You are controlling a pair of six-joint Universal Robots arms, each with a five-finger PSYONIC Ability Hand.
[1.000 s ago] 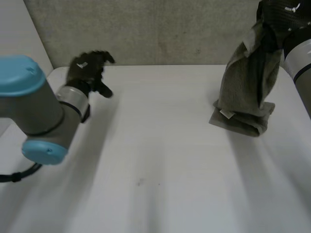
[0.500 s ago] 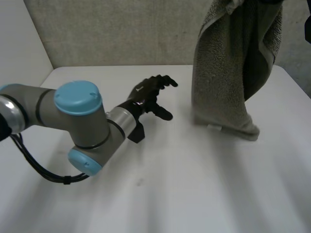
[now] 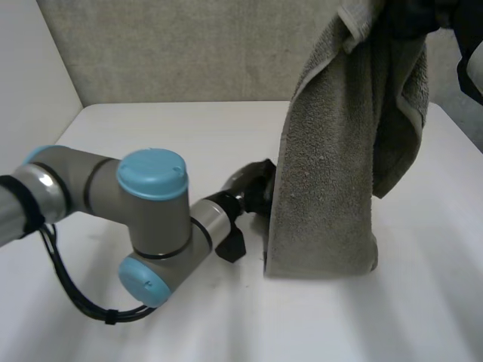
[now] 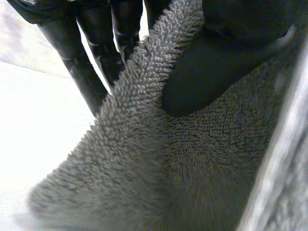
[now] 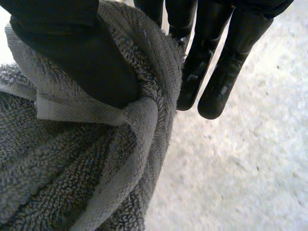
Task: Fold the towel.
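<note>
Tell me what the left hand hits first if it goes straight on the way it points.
The towel. The left hand points into its hanging side edge, low down; the left wrist view shows that edge pinched between thumb and fingers. What lies past the cloth is hidden.

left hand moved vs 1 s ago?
Yes. The left hand went from the far left corner of the table rightward to the left edge of the hanging towel.
</note>
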